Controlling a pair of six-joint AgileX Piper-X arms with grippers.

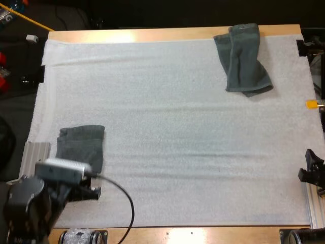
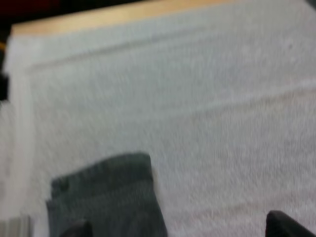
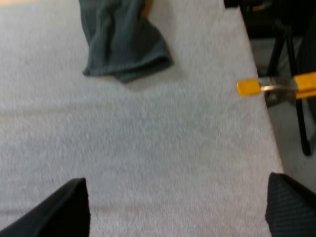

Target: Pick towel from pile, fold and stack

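Both pairs of jaws stand spread wide, gripping nothing. Seen from its own wrist, the left gripper (image 2: 182,231) shows just the tips of its two black fingers (image 2: 291,227), smeared and cut off. One tip sits at the near edge of the folded towel (image 2: 106,197), the other is well off over bare mat (image 1: 172,132). Whether that nearer tip touches the cloth, I can't tell. From the high view, the bulk of the left arm (image 1: 30,203) covers the towel's near edge and hides most of the gripper beneath it, so the fingers are hard to pick out there. The folded towel lies flat at the near left of the mat, close to the left border, with layered edges showing along its left side.

The right gripper (image 3: 180,212) hangs over bare mat near the right border, its fingers far apart and cut off short. From above, just a dark piece of it juts in at the table's right edge, and the rest is out of frame. The other towel (image 1: 242,58), dark grey-green and loosely rumpled, lies at the far right of the mat. Its far end reaches the wooden strip of table (image 1: 152,34) beyond. From the right wrist, that far end is cut off. The two towels lie well apart, and each gripper is clear of the rumpled one.
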